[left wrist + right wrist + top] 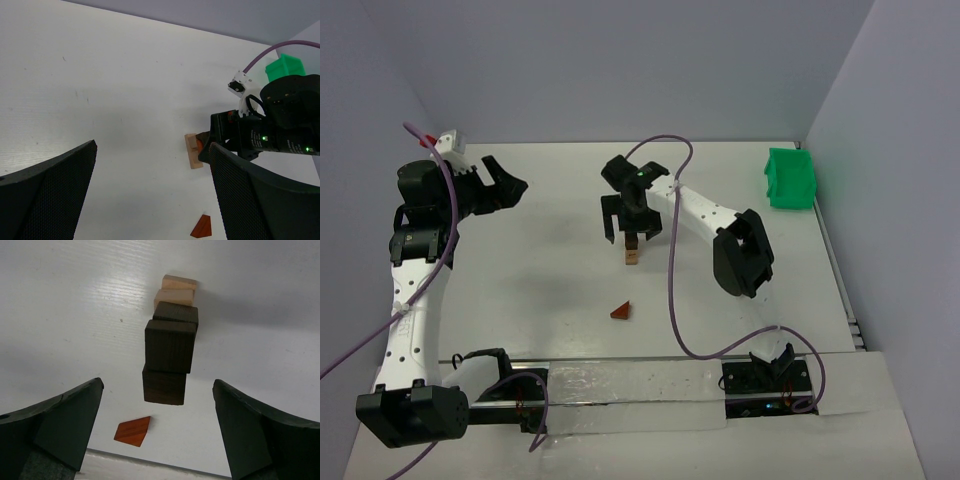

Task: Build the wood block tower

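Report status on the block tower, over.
Left tool open, clear. Right tool open, straddling the narrow tan-and-dark-brown wooden block tower, no contact. Tower standing. Reddish-brown wooden wedge lying loose, apart; nothing obstructing.

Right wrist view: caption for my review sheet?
Open right gripper above the wood block tower, dark atop tan; reddish wedge lies apart.

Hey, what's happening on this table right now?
The right end effector hangs open over the wood block tower, a finger on each side, gripping nothing. The tower stands with light tan blocks below and dark brown ones on top. A reddish-brown wedge lies loose on the table nearer the arm bases. The left end effector is open and moving at far left.
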`<state>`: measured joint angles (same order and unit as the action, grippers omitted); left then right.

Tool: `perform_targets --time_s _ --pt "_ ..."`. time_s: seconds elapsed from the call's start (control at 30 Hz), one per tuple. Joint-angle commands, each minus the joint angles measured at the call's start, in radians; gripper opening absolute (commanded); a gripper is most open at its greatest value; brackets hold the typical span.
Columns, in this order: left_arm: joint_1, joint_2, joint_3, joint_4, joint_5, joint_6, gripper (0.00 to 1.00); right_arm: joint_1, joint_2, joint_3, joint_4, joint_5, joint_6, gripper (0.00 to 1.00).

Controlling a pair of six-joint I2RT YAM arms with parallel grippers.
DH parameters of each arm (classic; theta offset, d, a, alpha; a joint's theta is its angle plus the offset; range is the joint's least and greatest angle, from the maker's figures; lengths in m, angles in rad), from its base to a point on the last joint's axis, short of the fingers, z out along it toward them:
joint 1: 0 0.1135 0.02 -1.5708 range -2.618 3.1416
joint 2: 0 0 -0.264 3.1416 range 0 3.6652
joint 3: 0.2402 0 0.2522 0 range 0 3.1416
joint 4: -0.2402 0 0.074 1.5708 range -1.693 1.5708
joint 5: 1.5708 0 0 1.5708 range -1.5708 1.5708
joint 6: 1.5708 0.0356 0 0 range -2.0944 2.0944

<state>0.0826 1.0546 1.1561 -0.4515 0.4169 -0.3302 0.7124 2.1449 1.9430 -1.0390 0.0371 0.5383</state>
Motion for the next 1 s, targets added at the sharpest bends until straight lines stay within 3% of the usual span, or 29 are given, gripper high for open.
perform_targets --time_s 0.0,0.13,0.27,0.4,0.53,0.63,0.73,0.83,0.97 --pt "0.008 -0.034 0.005 0.026 0.115 0.098 0.99 0.005 -0.13 -0.039 0.04 -0.071 -0.068 1.0" --pt "0.006 -0.093 -0.039 -0.028 0.411 0.246 0.99 0.013 -0.3 -0.168 0.098 -0.161 -0.15 1.0" --pt "-0.015 -0.146 -0.139 -0.055 0.475 0.323 0.99 0.012 -0.454 -0.255 0.131 -0.307 -0.255 1.0" --pt "-0.103 -0.192 -0.212 -0.113 0.388 0.438 0.99 0.013 -0.59 -0.305 0.131 -0.417 -0.356 1.0" --pt "-0.333 -0.173 -0.262 -0.136 0.206 0.449 0.93 0.003 -0.717 -0.367 0.141 -0.351 -0.4 1.0" --pt "-0.563 -0.106 -0.302 -0.126 0.068 0.423 0.88 -0.055 -0.788 -0.418 0.149 -0.277 -0.426 1.0" --pt "-0.632 -0.021 -0.313 -0.113 0.032 0.394 0.85 -0.129 -0.857 -0.456 0.149 -0.257 -0.434 1.0" --pt "-0.815 0.137 -0.264 -0.114 -0.054 0.389 0.81 -0.253 -0.928 -0.483 0.148 -0.23 -0.427 1.0" --pt "-0.95 0.265 -0.227 -0.09 -0.149 0.359 0.79 -0.338 -0.969 -0.524 0.158 -0.212 -0.413 1.0"
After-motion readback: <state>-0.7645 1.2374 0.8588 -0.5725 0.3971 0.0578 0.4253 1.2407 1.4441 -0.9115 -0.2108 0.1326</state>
